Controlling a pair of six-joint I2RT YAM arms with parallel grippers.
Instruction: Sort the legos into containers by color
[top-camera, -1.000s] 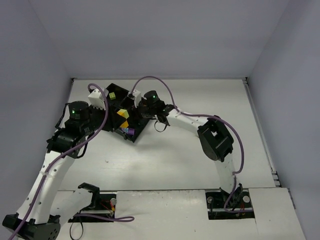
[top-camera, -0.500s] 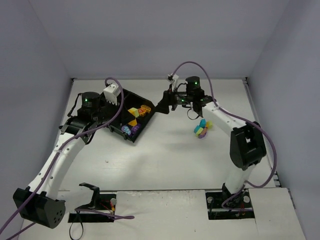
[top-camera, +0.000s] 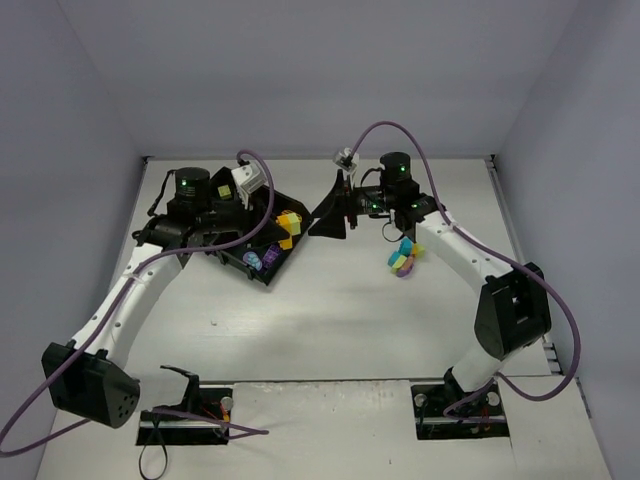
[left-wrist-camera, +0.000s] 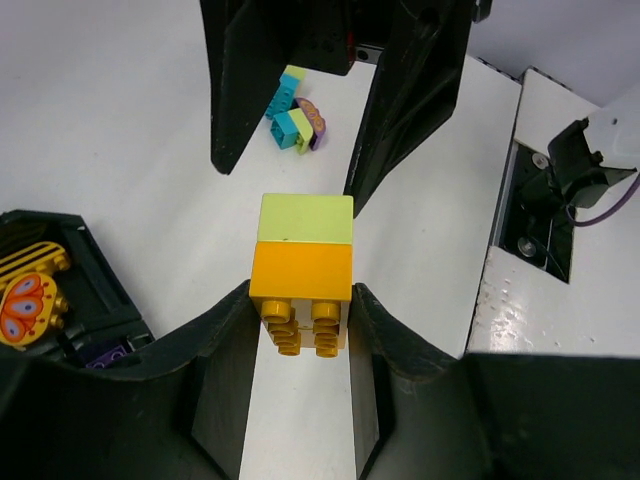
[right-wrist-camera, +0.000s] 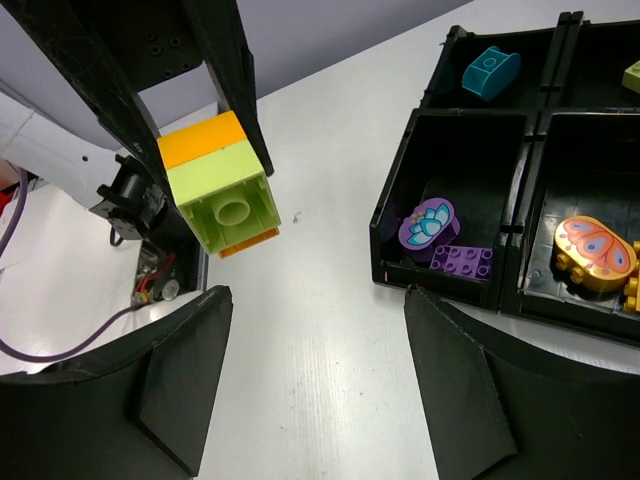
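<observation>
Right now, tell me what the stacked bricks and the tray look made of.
Stacked bricks: likely hard moulded plastic, smooth with a soft sheen, crisp studs and edges. Tray: probably black plastic too, semi-gloss; its thin moulded walls catch light.

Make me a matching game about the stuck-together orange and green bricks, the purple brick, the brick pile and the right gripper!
1. orange-yellow and lime green plastic brick stack
2. flat purple studded plastic brick
3. loose mixed-colour brick pile
4. right gripper

A. on the white table, outside the black tray
B. open, holding nothing
C. clamped in the left gripper
D. in a tray compartment beside a purple flower piece

Pairs: 1-C, 2-D, 3-A, 4-B
</observation>
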